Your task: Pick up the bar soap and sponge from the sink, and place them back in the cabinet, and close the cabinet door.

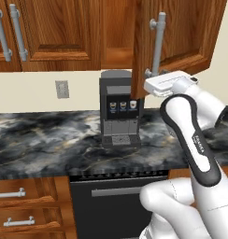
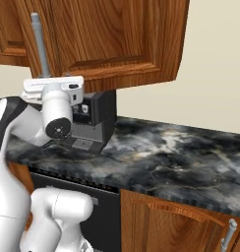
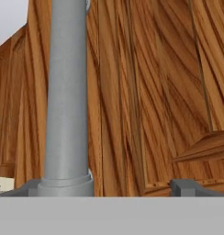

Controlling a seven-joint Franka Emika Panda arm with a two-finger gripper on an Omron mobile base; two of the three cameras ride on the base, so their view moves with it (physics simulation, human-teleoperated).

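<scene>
now your gripper [image 3: 109,187] sits wide open at the cabinet door [image 1: 181,32] — its handle [image 3: 65,92] just beside the left fingertip. nothing's gripped.

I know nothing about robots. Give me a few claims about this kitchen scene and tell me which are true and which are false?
1. The cabinet door stands open. True.
2. The gripper is raised near the door's silver handle. True.
3. The gripper carries a sponge. False: its jaws are open and empty.
4. A coffee machine stands on the counter. True.
5. The counter is plain white. False: it is dark marble with pale veins.
</scene>
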